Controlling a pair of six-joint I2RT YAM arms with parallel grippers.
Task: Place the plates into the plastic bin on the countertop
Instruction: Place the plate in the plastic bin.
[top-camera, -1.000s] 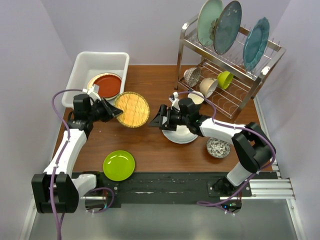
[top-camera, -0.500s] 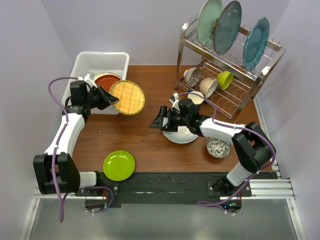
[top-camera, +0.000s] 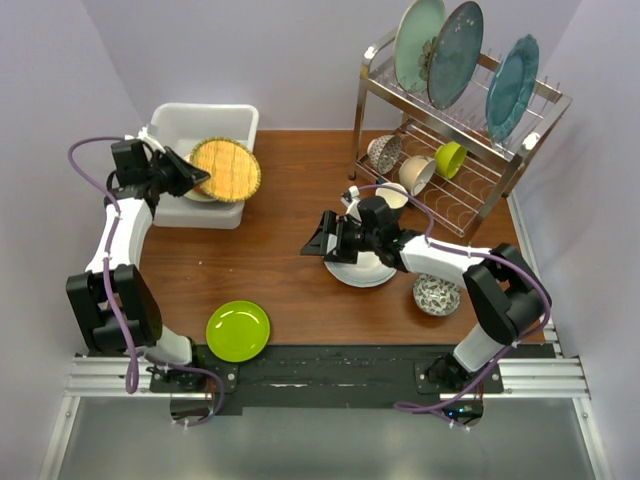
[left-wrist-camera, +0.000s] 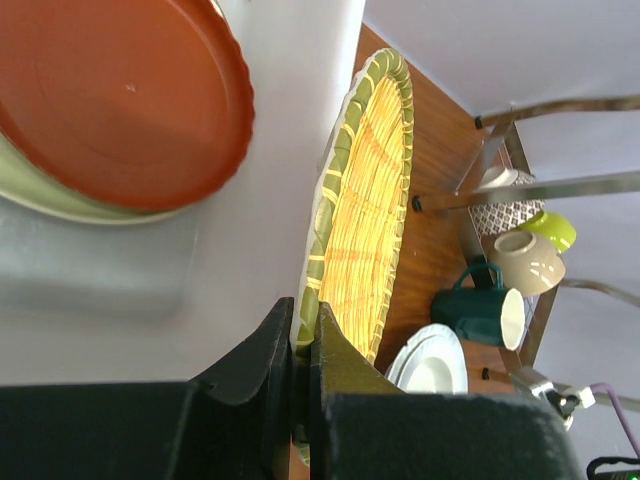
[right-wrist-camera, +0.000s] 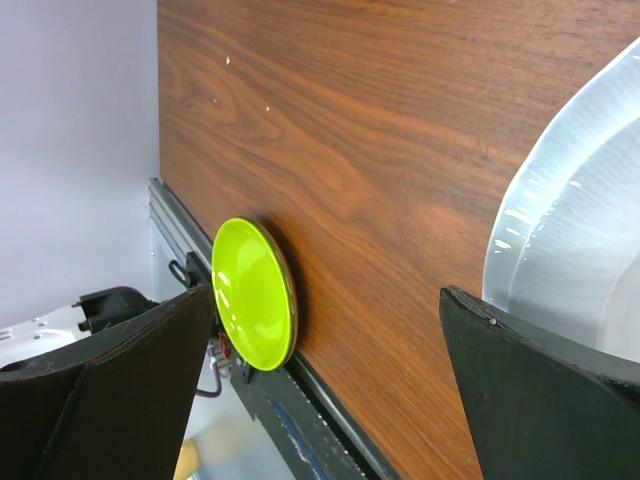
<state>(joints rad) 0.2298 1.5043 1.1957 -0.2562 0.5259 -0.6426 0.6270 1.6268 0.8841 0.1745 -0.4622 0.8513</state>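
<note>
**Woven plate at bin: centre and level before release**

We find the left gripper (top-camera: 192, 178) clamped on the rim of the woven plate (top-camera: 226, 168). The plate hangs over the right part of the bin (top-camera: 200, 112), and in the top view its far edge seems to reach past the bin's right wall. The left wrist view shows a red plate (left-wrist-camera: 120, 100) already inside, lying on a cream plate (left-wrist-camera: 55, 205).

In our judgement, the plate needs carrying further left until it is clear of the wall. It should then be levelled and lowered close onto the red plate before the jaws part. A high or tilted drop risks catching the lip or sliding off the stack.

The right gripper (top-camera: 318, 240) stands wide apart and holds nothing, at the edge of the white plate (top-camera: 360, 272). The green plate (top-camera: 238, 331) lies on the countertop (top-camera: 300, 190), well apart from the bin.
</note>
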